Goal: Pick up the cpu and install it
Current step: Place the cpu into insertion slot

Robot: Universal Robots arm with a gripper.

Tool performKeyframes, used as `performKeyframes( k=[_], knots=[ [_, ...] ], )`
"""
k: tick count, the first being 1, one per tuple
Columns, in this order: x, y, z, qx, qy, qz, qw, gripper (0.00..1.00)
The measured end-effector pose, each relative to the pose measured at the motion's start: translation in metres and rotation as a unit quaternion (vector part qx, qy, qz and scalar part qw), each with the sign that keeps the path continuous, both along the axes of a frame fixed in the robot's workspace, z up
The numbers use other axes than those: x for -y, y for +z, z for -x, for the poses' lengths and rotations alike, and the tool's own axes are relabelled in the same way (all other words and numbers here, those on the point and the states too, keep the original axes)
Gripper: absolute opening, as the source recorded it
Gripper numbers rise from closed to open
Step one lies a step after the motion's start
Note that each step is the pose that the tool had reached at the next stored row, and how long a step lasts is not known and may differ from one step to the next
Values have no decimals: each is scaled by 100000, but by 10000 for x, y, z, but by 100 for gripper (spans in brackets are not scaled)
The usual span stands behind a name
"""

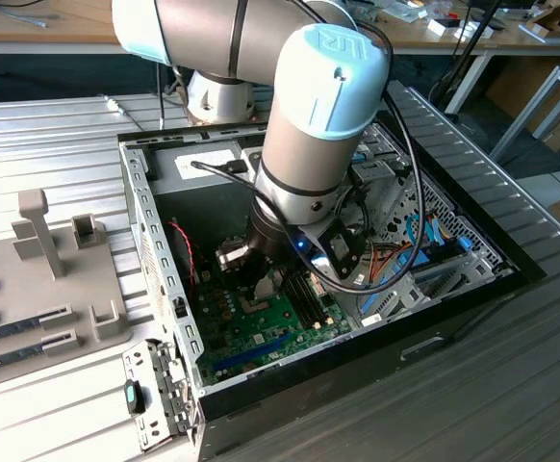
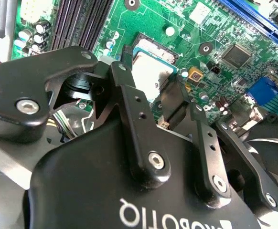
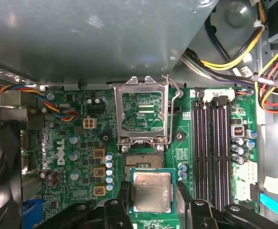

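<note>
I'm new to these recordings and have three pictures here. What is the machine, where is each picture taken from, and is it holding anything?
The machine is a robot arm reaching down into an open computer case. The exterior view looks on from outside, off the arm. Both wrist views come from cameras riding on the arm, looking down past its hand at the green motherboard. In the first wrist view, the cpu, a small silver square, sits between the two black fingers, which stand close at its sides. Beside it the socket's metal frame is flipped open. Whether the fingers actually grip the cpu, I cannot tell.
</note>
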State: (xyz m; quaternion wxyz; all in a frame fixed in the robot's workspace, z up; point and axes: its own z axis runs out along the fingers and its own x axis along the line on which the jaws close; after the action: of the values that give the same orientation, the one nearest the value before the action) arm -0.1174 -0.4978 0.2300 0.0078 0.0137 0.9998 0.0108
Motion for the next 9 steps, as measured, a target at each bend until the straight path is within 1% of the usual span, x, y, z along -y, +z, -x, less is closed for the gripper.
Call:
performKeyframes(
  k=[1, 2, 3, 4, 9],
  knots=[
    [-7, -19, 2, 1, 4, -2, 100000, 47],
    [-19, -56, 11, 1, 7, 0, 100000, 47],
    [-22, -146, 30, -3, 12, 1, 100000, 47],
    [-22, -214, 30, 0, 9, -3, 100000, 47],
    [-22, -269, 30, -5, 12, 5, 100000, 47]
  ],
)
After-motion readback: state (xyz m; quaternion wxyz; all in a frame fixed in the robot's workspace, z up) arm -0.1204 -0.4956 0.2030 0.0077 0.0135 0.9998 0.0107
